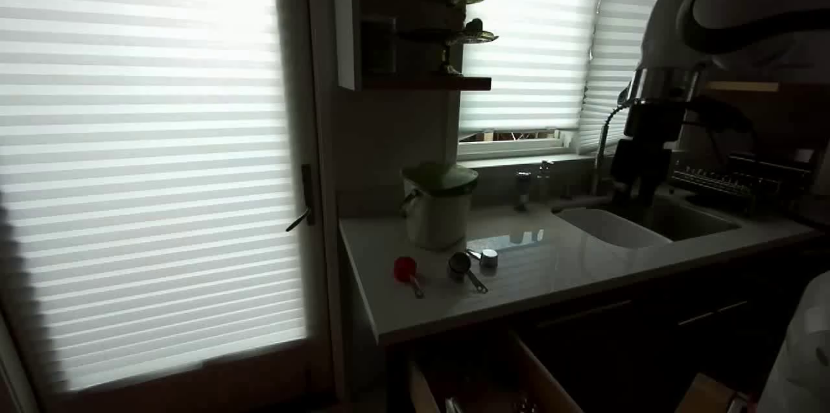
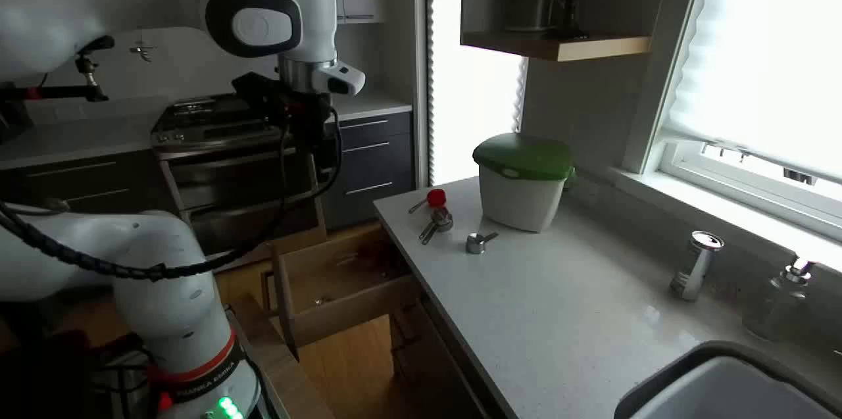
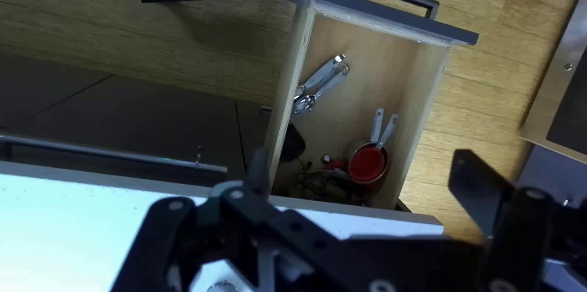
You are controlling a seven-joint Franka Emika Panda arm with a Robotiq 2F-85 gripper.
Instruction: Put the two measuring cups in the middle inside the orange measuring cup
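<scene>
My black two-finger gripper [image 3: 360, 163] hangs, fingers spread wide, nothing between them. Well below me and off to the side, on the white glossy countertop [image 2: 526, 314], sit the dark grey metal measuring cup [image 1: 459, 263], the pale silver metal measuring cup [image 1: 489, 260] and, near them, the red-orange round measuring cup [image 1: 405, 267]. My approach likely turns on the handles: the dark cup's points toward the countertop's front edge, the pale one's away from it.
</scene>
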